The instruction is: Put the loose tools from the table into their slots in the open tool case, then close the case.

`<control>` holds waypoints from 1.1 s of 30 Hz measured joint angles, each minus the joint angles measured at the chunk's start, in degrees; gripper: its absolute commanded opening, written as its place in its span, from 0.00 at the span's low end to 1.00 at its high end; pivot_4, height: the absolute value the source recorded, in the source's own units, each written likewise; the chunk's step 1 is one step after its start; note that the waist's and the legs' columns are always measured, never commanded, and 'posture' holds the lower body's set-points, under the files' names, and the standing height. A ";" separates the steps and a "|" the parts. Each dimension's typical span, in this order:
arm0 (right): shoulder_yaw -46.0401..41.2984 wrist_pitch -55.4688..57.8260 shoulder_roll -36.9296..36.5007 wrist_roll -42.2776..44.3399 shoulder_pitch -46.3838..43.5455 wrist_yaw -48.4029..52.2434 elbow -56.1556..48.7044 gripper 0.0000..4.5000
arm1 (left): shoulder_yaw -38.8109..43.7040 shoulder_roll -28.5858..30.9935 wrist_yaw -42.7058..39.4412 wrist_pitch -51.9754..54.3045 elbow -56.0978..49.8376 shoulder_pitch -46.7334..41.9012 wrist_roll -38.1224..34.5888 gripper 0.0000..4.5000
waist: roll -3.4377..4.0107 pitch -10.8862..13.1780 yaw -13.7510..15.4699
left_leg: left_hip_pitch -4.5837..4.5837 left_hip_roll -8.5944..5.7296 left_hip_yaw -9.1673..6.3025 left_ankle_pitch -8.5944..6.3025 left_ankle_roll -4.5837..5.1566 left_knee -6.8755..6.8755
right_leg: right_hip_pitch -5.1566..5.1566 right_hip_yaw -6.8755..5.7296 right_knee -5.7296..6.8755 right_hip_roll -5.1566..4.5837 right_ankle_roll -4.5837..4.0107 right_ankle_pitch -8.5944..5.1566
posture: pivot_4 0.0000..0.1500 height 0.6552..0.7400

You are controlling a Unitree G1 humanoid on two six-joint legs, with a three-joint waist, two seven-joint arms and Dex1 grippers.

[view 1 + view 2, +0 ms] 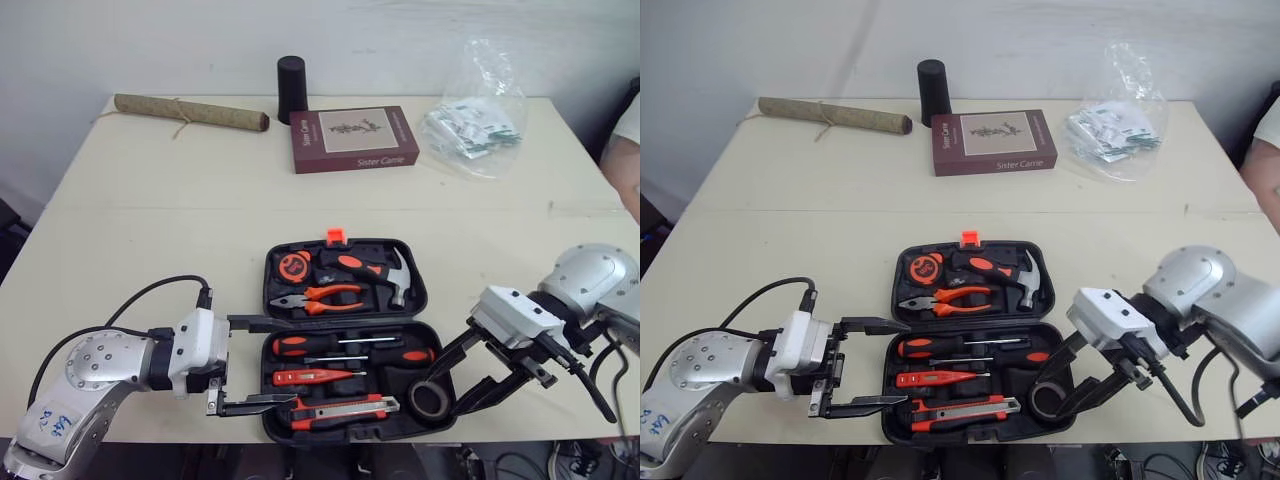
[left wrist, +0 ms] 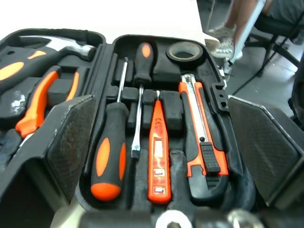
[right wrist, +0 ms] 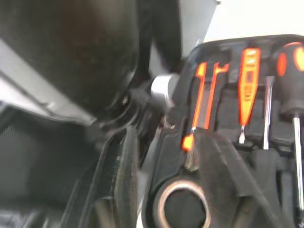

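Note:
The black tool case (image 1: 345,250) lies open near the table's front edge. Its far half holds a tape measure (image 1: 291,267), pliers (image 1: 318,297) and a hammer (image 1: 375,268). In the near half lie screwdrivers (image 1: 330,346), an orange tester pen (image 2: 158,156), a utility knife (image 2: 202,137) and a tape roll (image 1: 430,398). My left gripper (image 1: 285,362) is open at the case's left side, its fingers (image 2: 71,137) spanning the near half's left end. My right gripper (image 1: 445,395) is closing at the case's near right corner, with the tape roll (image 3: 183,206) between its fingers (image 3: 118,190).
At the back of the table stand a maroon box (image 1: 355,138), a black cylinder (image 1: 292,88), a rolled mat (image 1: 190,112) and a clear plastic bag (image 1: 475,125). A person's arm (image 1: 625,150) shows at the right edge. The case sits close to the table's front edge.

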 measured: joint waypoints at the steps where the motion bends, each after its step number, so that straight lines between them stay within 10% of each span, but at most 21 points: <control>1: -1.31 -0.89 2.20 0.00 1.85 -0.03 1.31 0.06 | 0.07 0.02 0.00 0.01 0.02 0.12 0.00 1.00 | -0.01 0.01 0.16 | -0.01 0.00 -0.01 0.01 0.02 0.00 | 0.01 -0.01 -0.01 0.00 0.01 0.01 | 1.00 1.00; 8: -9.84 -11.31 17.87 -2.23 12.00 0.14 6.97 0.01 | 0.71 0.92 -0.78 0.22 0.14 -0.09 -0.11 1.00 | 0.10 0.17 0.95 | 0.02 -0.01 -0.02 0.04 0.02 0.04 | 0.01 0.00 0.07 0.03 0.04 0.02 | 1.00 1.00; 33: -4.53 -49.33 23.58 -21.20 12.90 0.62 23.06 0.01 | 4.42 1.50 0.64 1.29 0.17 2.10 -0.09 1.00 | -0.67 -0.29 0.71 | 0.32 0.07 0.00 0.04 -0.12 0.00 | 0.20 0.08 0.10 0.07 0.03 0.02 | 1.00 1.00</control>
